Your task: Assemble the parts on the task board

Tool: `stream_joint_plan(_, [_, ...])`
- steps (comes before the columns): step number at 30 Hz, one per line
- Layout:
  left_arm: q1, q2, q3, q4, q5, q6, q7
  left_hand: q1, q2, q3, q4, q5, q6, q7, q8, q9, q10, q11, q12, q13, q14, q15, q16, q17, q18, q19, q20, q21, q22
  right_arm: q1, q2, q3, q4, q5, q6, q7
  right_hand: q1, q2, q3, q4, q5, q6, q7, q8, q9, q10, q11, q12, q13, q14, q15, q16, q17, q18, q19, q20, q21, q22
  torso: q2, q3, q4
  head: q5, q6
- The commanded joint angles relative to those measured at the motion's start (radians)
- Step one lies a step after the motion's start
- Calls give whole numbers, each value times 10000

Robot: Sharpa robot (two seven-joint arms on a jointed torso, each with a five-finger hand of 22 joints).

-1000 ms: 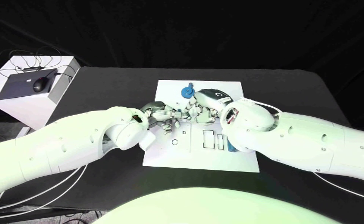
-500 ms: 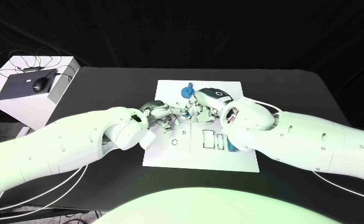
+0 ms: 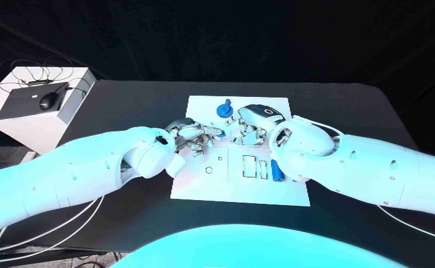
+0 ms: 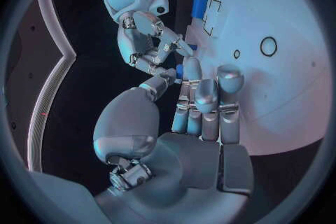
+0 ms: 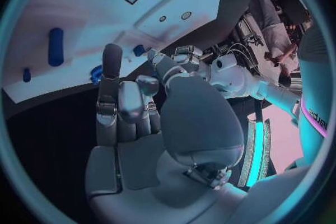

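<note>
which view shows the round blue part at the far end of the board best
The head view: the round blue part lies unobstructed on the task board, just beyond both hands. The right wrist view catches a blue piece partly behind its own fingers, possibly the same one. The left wrist view does not make it out clearly.

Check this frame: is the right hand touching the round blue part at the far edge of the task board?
Apart. In the head view a strip of bare white task board shows between the round blue part and the right hand.
</note>
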Motion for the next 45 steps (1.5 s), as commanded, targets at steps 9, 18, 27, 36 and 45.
stream_joint_plan(9, [446, -179, 4, -245, -2108, 350, -979, -43, -500, 1690, -1623, 1335, 468, -216, 208, 52, 641, -408, 66, 86, 461, -88, 487, 525, -74, 307, -218, 838, 849, 442, -1189, 98, -64, 3519, -1300, 2381, 157, 280, 55, -367, 353, 300, 441, -8, 21, -257, -23, -292, -333, -179, -12, -224, -281, 49, -76, 22, -5, -24, -13, 10, -12, 35, 1])
stream_joint_plan(18, [1345, -332, -3, -416, -3759, 1439, -3035, -75, -625, 1798, -1617, 1785, 514, -218, 268, 86, 708, -432, 67, 132, 501, -108, 593, 692, -164, 357, -291, 1076, 882, 1223, -2083, 116, -720, 8628, -1008, 5153, 146, 841, -684, -890, 893, 679, 463, 16, 19, -2099, 142, -2805, -2461, -2296, 251, -3019, -2661, -402, -2334, 342, -125, -939, -71, 73, -30, 51, 1])
stream_joint_plan(27, [1974, -88, -52, -750, -5554, 2161, -4460, -19, -668, 1734, -1627, 2170, 508, -190, 320, 125, 740, -453, 79, 185, 550, -110, 701, 830, -230, 354, -321, 1138, 866, 1556, -2353, 132, -1736, 10497, -968, 5979, 264, 1277, -891, -1135, 992, -17, 691, 126, 21, -3033, 759, -5089, -6095, -3481, 916, -6161, -5769, -974, -4708, 970, -130, -3989, -131, 145, -57, 97, 1])
stream_joint_plan(36, [2318, 518, -548, -1241, -6940, 2196, -4741, -31, -622, 1710, -1643, 2327, 449, -168, 408, 181, 705, -459, 155, 271, 555, -123, 732, 858, -271, 373, -355, 1160, 851, 1707, -2117, 155, -2554, 11599, -509, 6562, -99, 1189, -602, -1226, 814, -100, 735, -7, -14, -2698, 1150, -7339, -10241, -3305, 1552, -9617, -9698, -1065, -5715, 1722, -119, -7963, -168, 179, -46, 119, 1])
stream_joint_plan(45, [2357, 1060, -959, -1384, -7210, 1884, -4772, -87, -596, 1662, -1637, 2333, 374, -186, 548, 263, 698, -472, 254, 310, 579, -130, 804, 902, -296, 407, -363, 1277, 884, 1739, -1733, 154, -3003, 11917, -357, 6719, -17, 1140, -852, -1098, 685, -446, 807, -33, -34, -2654, 1278, -8093, -10248, -2898, 1709, -10831, -10526, -963, -5492, 1937, -52, -10494, -173, 171, -33, 92, 1])
